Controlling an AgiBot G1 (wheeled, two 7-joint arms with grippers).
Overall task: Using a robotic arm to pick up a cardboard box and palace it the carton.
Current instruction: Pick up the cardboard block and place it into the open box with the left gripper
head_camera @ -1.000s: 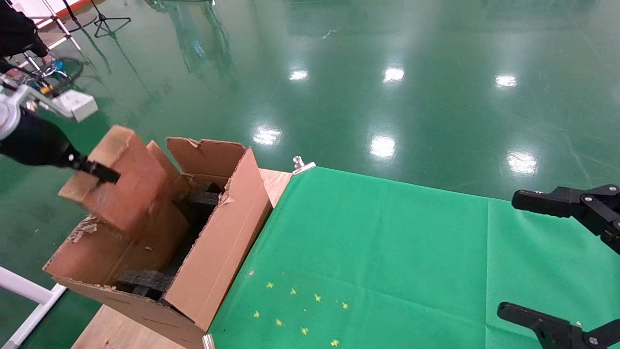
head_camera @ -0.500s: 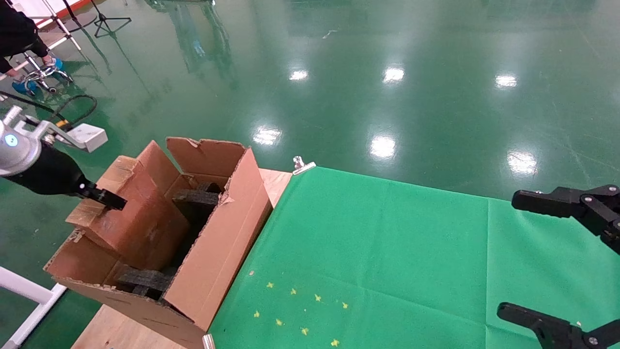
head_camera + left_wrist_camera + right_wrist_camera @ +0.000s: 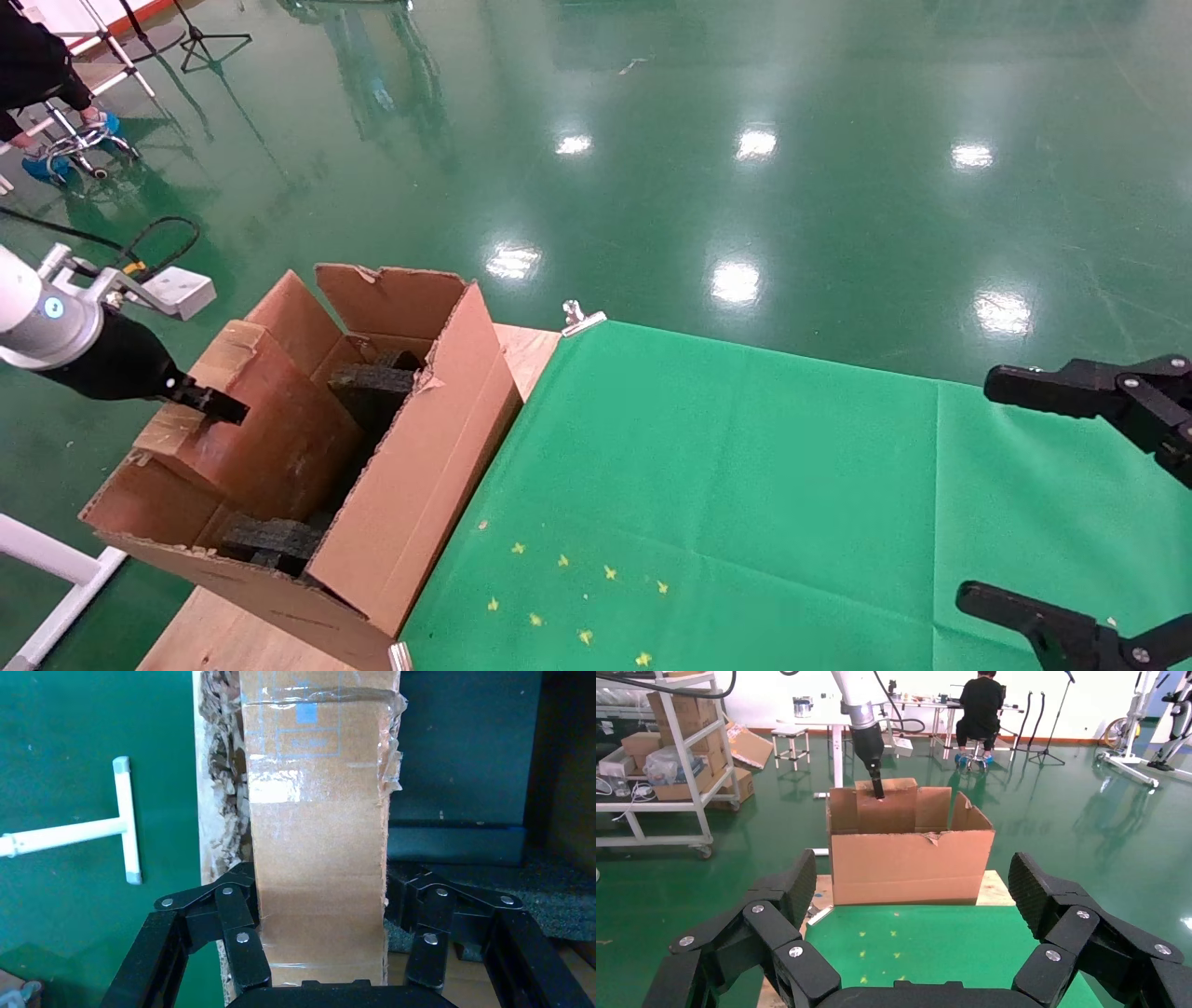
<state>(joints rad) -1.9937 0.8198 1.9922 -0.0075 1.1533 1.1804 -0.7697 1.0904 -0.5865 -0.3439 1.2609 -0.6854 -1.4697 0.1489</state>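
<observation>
We see cardboard box (image 3: 251,429) lower than second ago, now partly inside carton (image 3: 410,485); left gripper (image 3: 320,945) clamped on it; release next. Right gripper (image 3: 916,910) parked, spread wide.

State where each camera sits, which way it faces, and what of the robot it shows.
Head view: looks forward and down at the large torn brown carton; left gripper at left, right gripper at right.
Left wrist view: looks along its fingers clamped on the small taped brown cardboard box.
Right wrist view: looks between its open fingers, facing the carton.
All three views share the box and the carton.
</observation>
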